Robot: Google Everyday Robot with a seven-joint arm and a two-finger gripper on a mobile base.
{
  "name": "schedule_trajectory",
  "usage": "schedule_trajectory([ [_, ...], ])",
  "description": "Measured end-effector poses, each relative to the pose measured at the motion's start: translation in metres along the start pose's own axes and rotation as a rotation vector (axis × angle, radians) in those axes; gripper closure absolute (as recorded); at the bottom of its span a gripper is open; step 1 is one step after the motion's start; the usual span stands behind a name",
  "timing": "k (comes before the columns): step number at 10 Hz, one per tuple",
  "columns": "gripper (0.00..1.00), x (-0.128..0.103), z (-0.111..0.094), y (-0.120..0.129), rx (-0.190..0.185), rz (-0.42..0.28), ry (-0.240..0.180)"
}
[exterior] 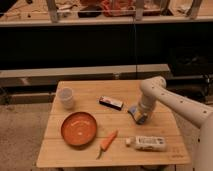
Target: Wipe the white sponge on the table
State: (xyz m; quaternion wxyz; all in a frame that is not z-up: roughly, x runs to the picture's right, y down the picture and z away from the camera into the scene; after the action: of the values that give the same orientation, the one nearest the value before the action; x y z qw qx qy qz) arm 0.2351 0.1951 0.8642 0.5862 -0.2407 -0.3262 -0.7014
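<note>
The white sponge (134, 114), a small cream block with a blue side, lies on the light wooden table (90, 157) right of centre. My gripper (139, 118) comes down from the white arm on the right. It is shut on the sponge and presses it against the tabletop. The gripper partly hides the sponge.
A flat black-and-white bar (111, 103) lies just left of the sponge. A white labelled bottle (148, 143) and a carrot (107, 142) lie near the front edge. An orange plate (78, 128) and a white cup (65, 97) stand on the left.
</note>
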Motion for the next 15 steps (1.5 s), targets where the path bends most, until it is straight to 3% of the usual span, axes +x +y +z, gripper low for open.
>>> schedule_trajectory([
  [6,0.62,-0.071,-0.011,0.071,0.015,0.063,-0.002],
  [8,0.62,-0.082,-0.018,0.099,0.016,0.122,0.005],
  [10,0.62,-0.074,-0.026,0.116,0.024,0.177,0.017],
  [12,0.62,-0.042,-0.04,0.132,0.025,0.239,0.027],
  [15,0.62,-0.003,-0.052,0.137,0.009,0.273,0.032],
])
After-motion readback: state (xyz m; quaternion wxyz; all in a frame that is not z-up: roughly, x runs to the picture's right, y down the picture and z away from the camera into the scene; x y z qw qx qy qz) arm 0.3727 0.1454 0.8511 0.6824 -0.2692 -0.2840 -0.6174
